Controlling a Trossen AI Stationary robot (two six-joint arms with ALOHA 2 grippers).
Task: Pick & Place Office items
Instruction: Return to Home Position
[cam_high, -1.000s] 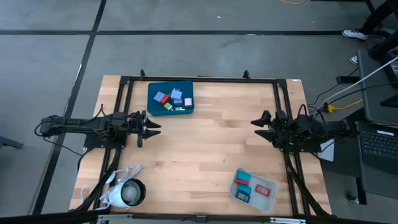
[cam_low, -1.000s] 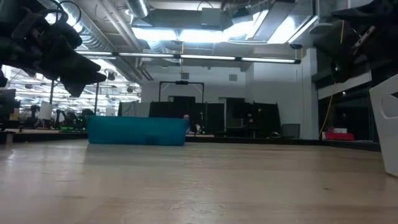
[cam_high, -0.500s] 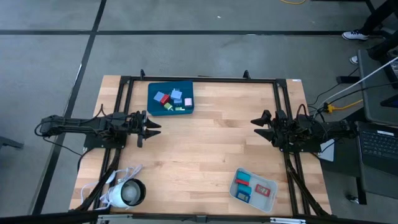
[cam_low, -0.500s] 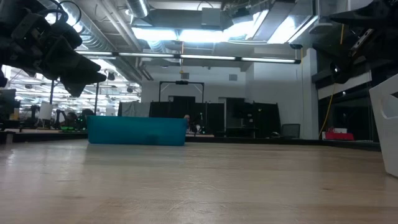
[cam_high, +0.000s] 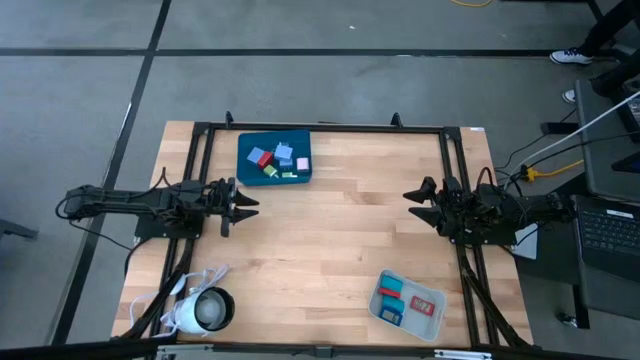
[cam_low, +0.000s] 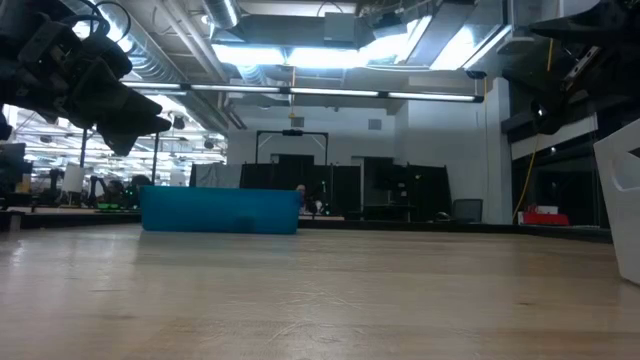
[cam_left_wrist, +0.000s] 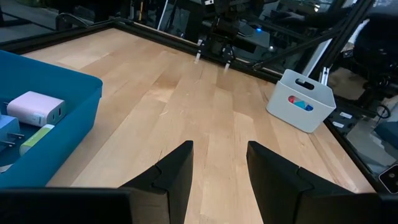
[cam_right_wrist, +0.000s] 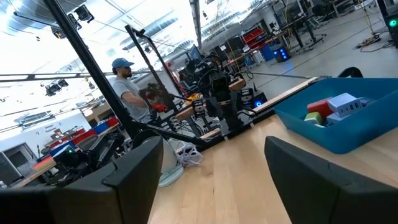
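high view | some pieces (cam_high: 395, 293) in white bin (cam_high: 373, 304), well apart from teal tray (cam_high: 248, 172) | more left in teal tray | left gripper (cam_high: 245, 208), right gripper (cam_high: 412, 200) part open, empty

Across the pale wood surface (cam_low: 320, 290), a teal tray (cam_low: 220, 211) sits at the far side, left of centre, while a dark shape, probably the left claw (cam_low: 138, 125), hangs high at the left and a white bin (cam_low: 622, 200) shows at the right edge.
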